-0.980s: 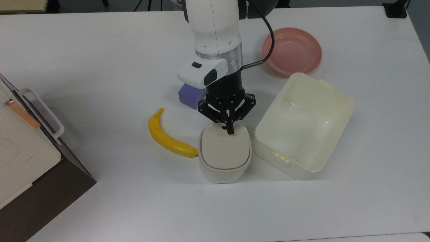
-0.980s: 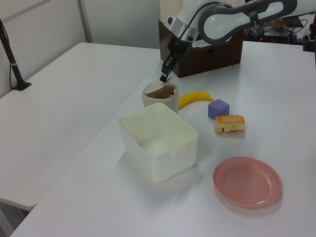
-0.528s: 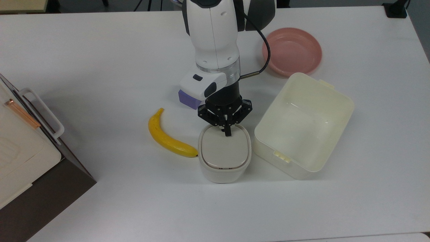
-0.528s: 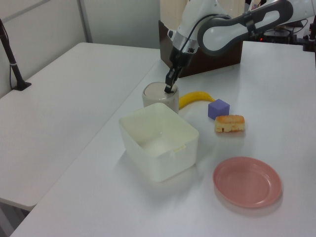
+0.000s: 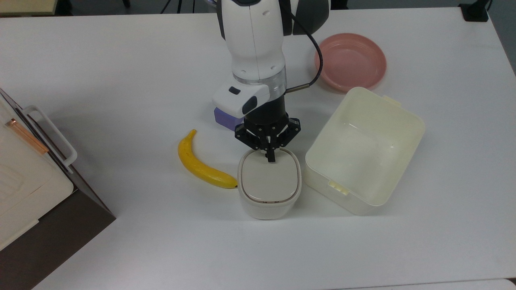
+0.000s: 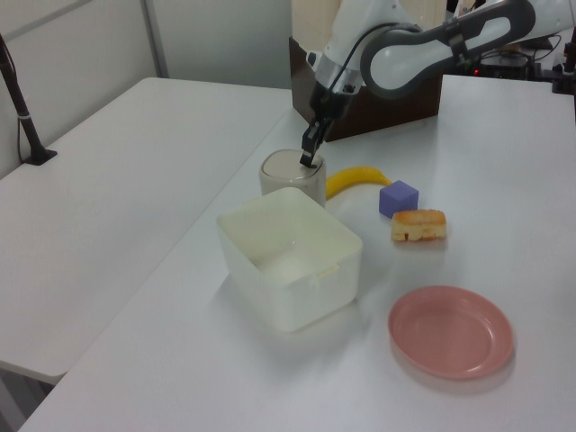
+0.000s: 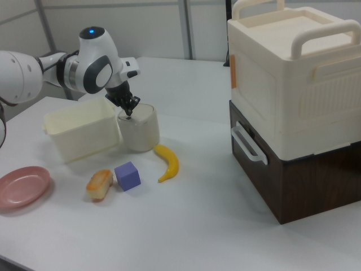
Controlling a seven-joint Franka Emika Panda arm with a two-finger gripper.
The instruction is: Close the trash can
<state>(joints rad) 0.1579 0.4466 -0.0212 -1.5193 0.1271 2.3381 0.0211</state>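
Note:
The trash can (image 5: pixel 269 203) is a small cream-white rounded bin standing mid-table between a banana and a large tub. Its beige lid (image 5: pixel 269 177) lies flat on the rim. My gripper (image 5: pixel 269 158) points down at a slant with its fingers shut together and nothing held, the tips at the lid's far edge in the top view. The left view has the gripper (image 6: pixel 308 160) on top of the trash can (image 6: pixel 290 180). From the right view, the gripper (image 7: pixel 130 111) meets the top of the trash can (image 7: pixel 140 131) at its left side.
A yellow banana (image 5: pixel 203 167) lies just left of the can in the top view, a purple cube (image 5: pixel 223 117) behind it. The lidless cream tub (image 5: pixel 354 203) stands close on the right, a pink plate (image 5: pixel 350 60) beyond. Bread (image 6: pixel 418 225) lies near the cube. A brown-and-cream box (image 5: pixel 24 189) fills the left edge.
The lid stood tilted up one second ago; it has dropped flat onto the can under the shut fingertips. The gripper has also lowered slightly.

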